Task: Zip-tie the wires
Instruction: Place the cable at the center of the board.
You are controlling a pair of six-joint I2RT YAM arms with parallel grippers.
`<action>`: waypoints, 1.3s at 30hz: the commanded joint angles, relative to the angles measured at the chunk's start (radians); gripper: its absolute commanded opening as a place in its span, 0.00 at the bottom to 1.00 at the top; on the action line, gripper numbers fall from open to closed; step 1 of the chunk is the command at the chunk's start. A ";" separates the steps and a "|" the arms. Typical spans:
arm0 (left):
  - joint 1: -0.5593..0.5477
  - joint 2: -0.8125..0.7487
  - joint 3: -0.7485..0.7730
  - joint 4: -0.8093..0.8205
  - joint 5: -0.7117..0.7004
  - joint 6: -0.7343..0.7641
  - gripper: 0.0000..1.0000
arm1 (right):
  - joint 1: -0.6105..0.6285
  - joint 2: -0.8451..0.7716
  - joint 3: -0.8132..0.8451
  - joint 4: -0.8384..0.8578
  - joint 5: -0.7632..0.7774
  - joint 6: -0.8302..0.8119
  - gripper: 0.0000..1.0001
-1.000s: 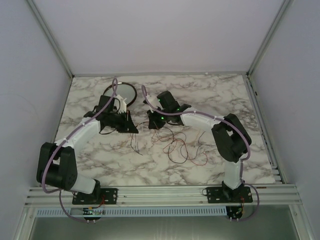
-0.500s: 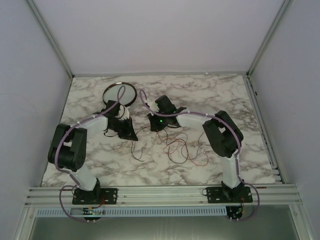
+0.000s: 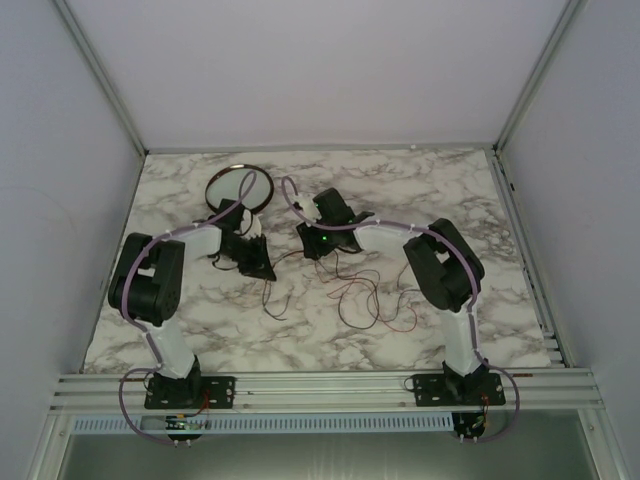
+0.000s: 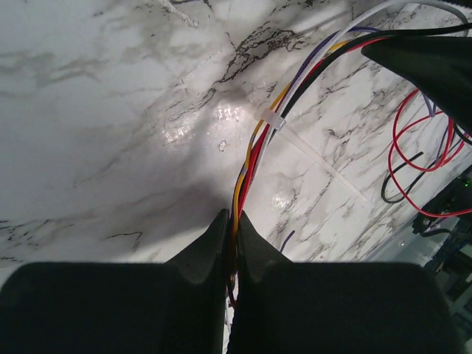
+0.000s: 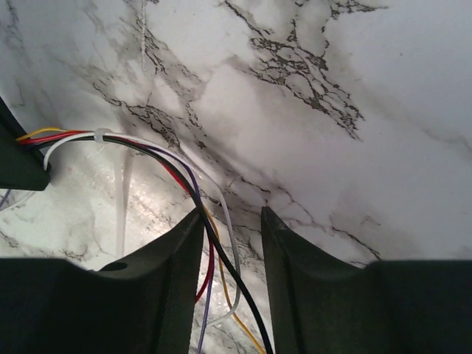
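Note:
The wires point(image 3: 365, 295) are thin red and dark strands that loop over the marble table point(image 3: 450, 200) in front of the right arm. Between the two grippers they run as one bundle. My left gripper point(image 4: 231, 220) is shut on that bundle point(image 4: 251, 158), which also holds yellow, white and purple strands. A white zip tie point(image 4: 271, 122) wraps the bundle just past the left fingertips, and its tail lies on the table. My right gripper point(image 5: 232, 215) is open, and the wires point(image 5: 188, 177) pass loosely between its fingers. The zip tie point(image 5: 99, 135) shows near the left gripper point(image 5: 18, 166).
A round dark-rimmed dish point(image 3: 240, 185) sits at the back left, behind the left arm. Both grippers point(image 3: 255, 262) point(image 3: 312, 243) hang close together over the table's middle. Walls enclose the table on the left, right and back.
The right gripper has gone from shut to open, letting the wires lie loose between its fingers. The left arm's elbow has moved farther from its base while its gripper keeps hold of the bundle.

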 commanded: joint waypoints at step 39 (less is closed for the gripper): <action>0.078 -0.480 0.022 0.157 -0.378 -0.079 1.00 | -0.389 -0.785 -0.617 0.616 0.258 0.090 0.99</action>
